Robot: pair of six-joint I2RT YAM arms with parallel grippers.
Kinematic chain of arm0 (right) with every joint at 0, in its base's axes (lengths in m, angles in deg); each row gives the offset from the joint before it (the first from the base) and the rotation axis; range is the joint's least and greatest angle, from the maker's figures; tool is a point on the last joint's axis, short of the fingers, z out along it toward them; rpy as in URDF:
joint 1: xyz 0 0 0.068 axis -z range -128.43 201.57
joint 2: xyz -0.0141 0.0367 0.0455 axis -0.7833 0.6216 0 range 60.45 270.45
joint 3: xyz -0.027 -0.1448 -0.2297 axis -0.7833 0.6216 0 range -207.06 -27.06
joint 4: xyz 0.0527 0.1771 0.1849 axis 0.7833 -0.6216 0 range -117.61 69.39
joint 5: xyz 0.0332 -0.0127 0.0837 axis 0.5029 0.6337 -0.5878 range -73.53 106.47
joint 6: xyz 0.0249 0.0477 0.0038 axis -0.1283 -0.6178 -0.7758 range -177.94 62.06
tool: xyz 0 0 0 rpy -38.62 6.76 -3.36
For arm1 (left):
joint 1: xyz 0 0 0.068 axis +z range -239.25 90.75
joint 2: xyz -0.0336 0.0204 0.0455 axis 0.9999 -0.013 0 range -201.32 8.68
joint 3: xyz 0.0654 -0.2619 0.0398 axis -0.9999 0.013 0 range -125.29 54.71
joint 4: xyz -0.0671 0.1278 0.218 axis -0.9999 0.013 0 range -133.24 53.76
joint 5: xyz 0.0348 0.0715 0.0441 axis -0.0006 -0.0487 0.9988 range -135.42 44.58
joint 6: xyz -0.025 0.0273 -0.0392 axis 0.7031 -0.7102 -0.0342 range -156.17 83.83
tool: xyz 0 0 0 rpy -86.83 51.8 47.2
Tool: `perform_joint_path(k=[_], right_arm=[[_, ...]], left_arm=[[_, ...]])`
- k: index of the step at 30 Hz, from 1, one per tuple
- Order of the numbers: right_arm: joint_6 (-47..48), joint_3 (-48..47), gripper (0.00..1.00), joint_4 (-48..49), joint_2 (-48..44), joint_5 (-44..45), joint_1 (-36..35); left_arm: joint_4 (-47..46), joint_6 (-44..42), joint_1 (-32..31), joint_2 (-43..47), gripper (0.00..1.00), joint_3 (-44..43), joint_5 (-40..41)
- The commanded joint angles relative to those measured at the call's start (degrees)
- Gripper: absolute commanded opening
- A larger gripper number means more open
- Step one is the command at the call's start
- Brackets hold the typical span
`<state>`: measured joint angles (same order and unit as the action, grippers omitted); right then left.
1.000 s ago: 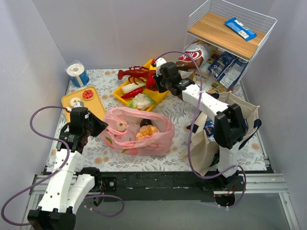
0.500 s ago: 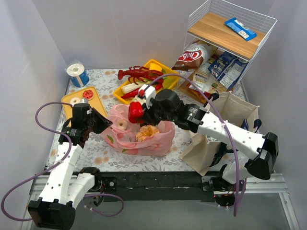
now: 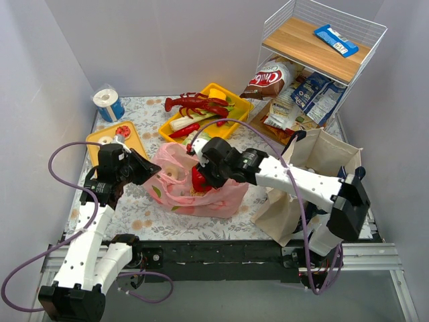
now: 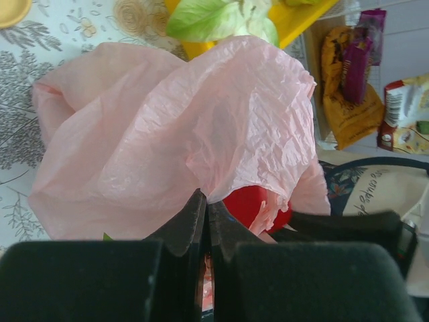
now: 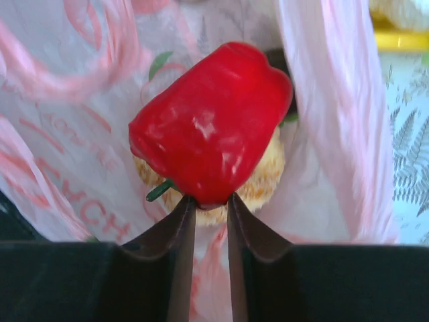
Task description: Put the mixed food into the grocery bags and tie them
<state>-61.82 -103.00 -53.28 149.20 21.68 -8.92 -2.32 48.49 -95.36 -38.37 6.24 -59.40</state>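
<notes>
The floral surface carries everything. At its far right stands a wire rack, with snack packets leaning under its wooden shelf. Nearer on the right, the beige tote stands upright with its mouth open. The pink bag lies at the near middle, its mouth facing up and its film gathered high on the left side. Beyond it sits a yellow tray holding a red toy lobster. The left gripper has its fingers pressed together, pinching the bag's thin film at its left edge. The right gripper reaches down into the bag's mouth, its fingers narrowly parted and letting go of the lower end of a red pepper. The pepper rests on an orange bread piece inside the bag
</notes>
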Motion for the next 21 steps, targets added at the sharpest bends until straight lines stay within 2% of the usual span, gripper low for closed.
perform_joint_path(k=[1,4,7,12,16,21], right_arm=[[1.86,-9.74,0.52,-0.55,5.72,-2.66,-0.33],[1.33,-12.3,0.76,-0.91,5.83,-4.42,-0.33],[1.16,-11.77,0.79,-1.08,3.37,-4.86,-0.33],[-0.33,-11.25,0.81,-2.05,-0.68,-11.0,0.72],[-5.69,-8.62,0.82,3.37,-2.97,-18.03,3.97],[-11.75,-5.8,0.79,11.56,-2.18,-24.81,7.05]], left_arm=[[-3.05,0.24,0.31,2.31,0.0,0.04,-4.39],[-3.05,0.68,0.31,2.31,0.0,-0.31,-4.22],[-2.52,1.12,0.31,1.87,0.0,-1.01,-3.87],[-2.96,2.0,0.31,1.52,0.0,-1.19,-4.04],[-3.57,2.09,0.31,1.61,0.0,-1.1,-4.83],[-3.66,1.91,0.31,2.13,0.0,-0.58,-5.45]])
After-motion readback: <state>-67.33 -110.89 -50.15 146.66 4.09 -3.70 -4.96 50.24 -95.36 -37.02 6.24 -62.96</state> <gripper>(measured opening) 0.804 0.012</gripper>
